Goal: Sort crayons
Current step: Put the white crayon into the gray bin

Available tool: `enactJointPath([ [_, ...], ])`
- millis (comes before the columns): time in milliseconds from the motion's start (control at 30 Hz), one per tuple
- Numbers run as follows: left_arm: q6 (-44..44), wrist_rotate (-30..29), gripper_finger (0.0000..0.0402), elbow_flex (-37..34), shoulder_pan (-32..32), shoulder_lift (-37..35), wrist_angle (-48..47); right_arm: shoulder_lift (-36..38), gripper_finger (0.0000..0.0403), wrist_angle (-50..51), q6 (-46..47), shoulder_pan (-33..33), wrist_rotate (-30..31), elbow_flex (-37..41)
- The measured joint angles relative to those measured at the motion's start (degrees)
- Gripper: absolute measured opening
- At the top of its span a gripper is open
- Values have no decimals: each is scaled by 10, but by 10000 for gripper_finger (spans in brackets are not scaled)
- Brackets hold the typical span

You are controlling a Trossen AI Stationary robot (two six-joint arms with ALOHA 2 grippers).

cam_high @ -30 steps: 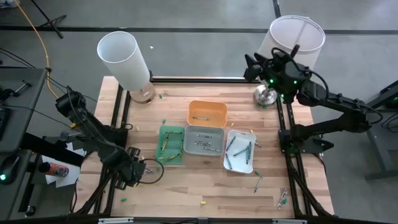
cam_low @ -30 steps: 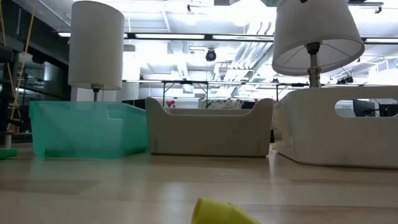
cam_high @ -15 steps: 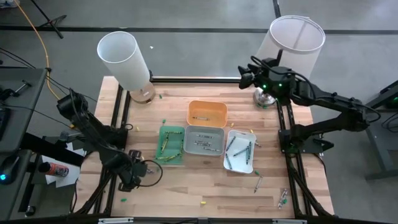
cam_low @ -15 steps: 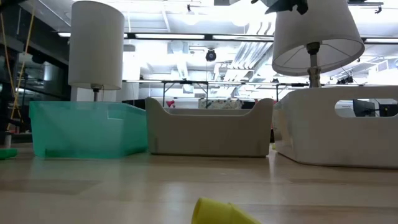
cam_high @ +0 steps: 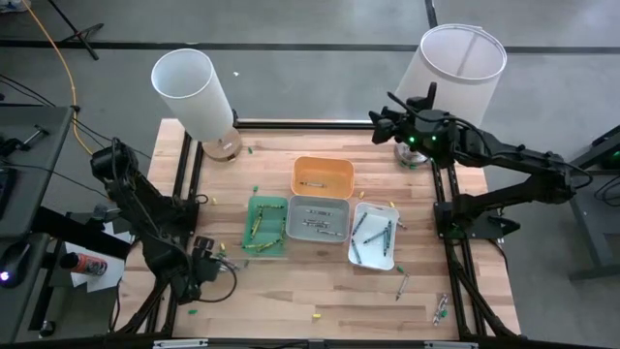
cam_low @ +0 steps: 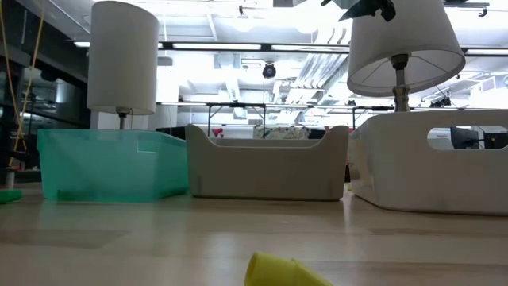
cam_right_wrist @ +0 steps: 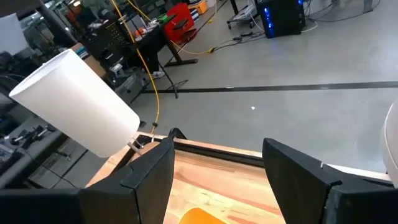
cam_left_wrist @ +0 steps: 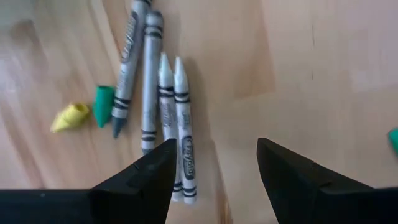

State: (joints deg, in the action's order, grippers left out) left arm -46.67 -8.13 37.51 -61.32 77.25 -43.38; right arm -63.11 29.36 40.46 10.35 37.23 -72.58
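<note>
Seen from overhead, the left gripper point(cam_high: 205, 264) hangs low over the lower left of the wooden table point(cam_high: 291, 301), its fingers spread apart and holding nothing, while the right gripper point(cam_high: 380, 120) is raised at the upper right of the frame beside a white lamp point(cam_high: 455, 68), its fingers likewise parted and empty. In the left wrist view, four grey-white crayons point(cam_left_wrist: 163, 118) lie side by side on the bare wood ahead of the open fingers, with a yellow crayon stub point(cam_left_wrist: 69, 117) and a green crayon stub point(cam_left_wrist: 103, 106) touching each other just beside them. At the centre of the overhead frame sit four small trays: a green tray point(cam_high: 265, 225) with crayons inside, a grey tray point(cam_high: 317, 217) just to its right, an orange tray point(cam_high: 324, 175) above that, and a white tray point(cam_high: 374, 236) at the right holding dark sticks. More loose crayons point(cam_high: 441, 308) lie scattered toward the lower right corner of the table. A second white lamp point(cam_high: 191, 92) stands at the upper left. The right wrist view looks out past its spread fingers over the table's far edge to the floor beyond.
</note>
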Motion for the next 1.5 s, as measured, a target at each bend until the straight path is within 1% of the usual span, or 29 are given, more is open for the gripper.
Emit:
enactJointPath([
  [167,-31,4,209,-20,-15,0,16,0,236,0,28,0,0,0],
  [300,-24,1,209,-30,-26,0,32,0,236,10,31,0,0,0],
  [467,-25,10,209,-37,-27,0,37,0,236,18,31,0,0,0],
  [600,-23,37,209,-46,-27,0,60,0,236,18,31,0,0,0],
  [733,-49,40,209,-60,-26,-3,83,0,236,20,32,0,0,0],
  [867,-73,36,206,-64,-17,-3,85,0,236,22,31,0,0,0],
  [933,-73,35,194,-64,-13,-2,82,-2,236,23,31,0,1,0],
  [1000,-76,30,168,-64,-8,-2,79,-2,236,26,30,0,0,0],
  [1067,-80,25,129,-65,-2,-2,75,-2,236,27,27,0,0,0],
  [1200,-102,37,28,-65,10,-2,71,-2,236,27,48,0,0,0],
  [1233,-108,39,15,-65,11,-2,72,-2,236,27,54,0,0,0],
  [1400,-117,38,4,-57,9,-18,76,-3,236,27,57,0,0,0],
  [1500,-94,37,2,-36,7,-60,114,-3,236,27,56,0,0,0],
])
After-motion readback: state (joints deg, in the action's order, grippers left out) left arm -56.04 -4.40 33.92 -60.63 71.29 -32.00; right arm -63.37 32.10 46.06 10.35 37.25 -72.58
